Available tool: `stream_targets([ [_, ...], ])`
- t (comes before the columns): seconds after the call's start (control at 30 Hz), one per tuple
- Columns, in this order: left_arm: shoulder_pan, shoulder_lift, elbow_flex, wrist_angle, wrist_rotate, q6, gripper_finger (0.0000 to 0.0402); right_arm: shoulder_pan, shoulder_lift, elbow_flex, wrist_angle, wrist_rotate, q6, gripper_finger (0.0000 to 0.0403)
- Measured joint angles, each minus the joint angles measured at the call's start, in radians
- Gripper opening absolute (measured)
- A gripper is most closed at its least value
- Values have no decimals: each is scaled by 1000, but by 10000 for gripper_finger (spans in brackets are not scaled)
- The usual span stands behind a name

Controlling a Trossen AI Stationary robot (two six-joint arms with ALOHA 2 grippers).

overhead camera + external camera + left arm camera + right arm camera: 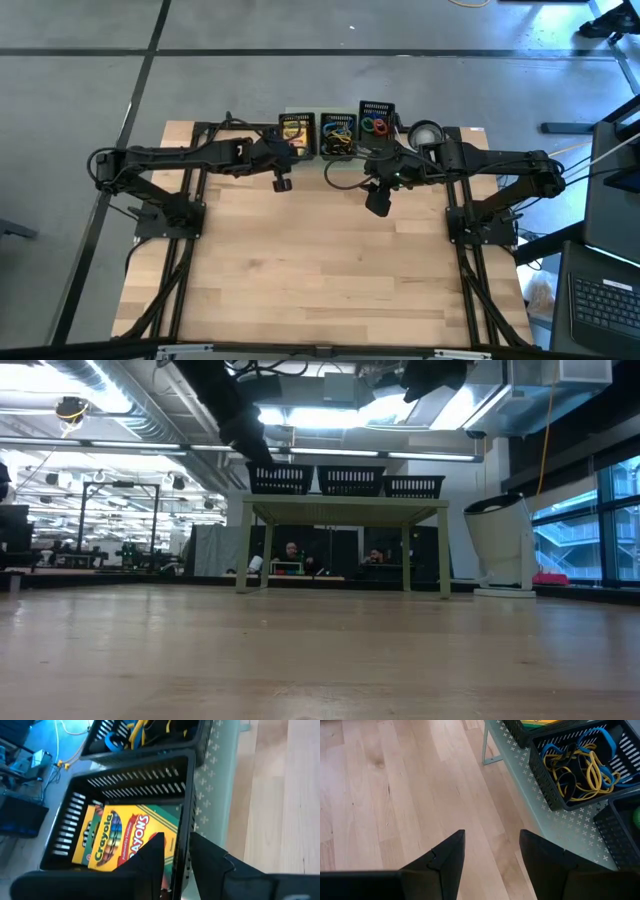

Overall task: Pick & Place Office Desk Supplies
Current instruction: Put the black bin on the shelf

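Crayon boxes point(117, 837): two (stacked), one tray point(185, 815).

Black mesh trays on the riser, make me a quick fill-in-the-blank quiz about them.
1. The number of black mesh trays on the pale green riser is ____.
2. The left gripper hangs over the tray holding the ____ boxes.
3. The right gripper holds ____.

Answers: three; crayon; nothing

Three mesh trays point(338, 135) on green riser point(560, 822)
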Motion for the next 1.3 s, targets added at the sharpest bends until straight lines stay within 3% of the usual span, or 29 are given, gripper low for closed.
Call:
stream_targets([
  [0.4,-44,-71,0,9,-12,8,126,0,0,0,0,0,0,191],
  [0.7,-21,-164,0,-121,-171,-85,120,0,0,0,0,0,3,191],
  [0.9,49,-127,0,-194,-143,-156,112,0,0,0,0,0,3,191],
  [1.3,124,-47,-1,-147,-105,-117,104,0,0,0,0,-3,3,191],
])
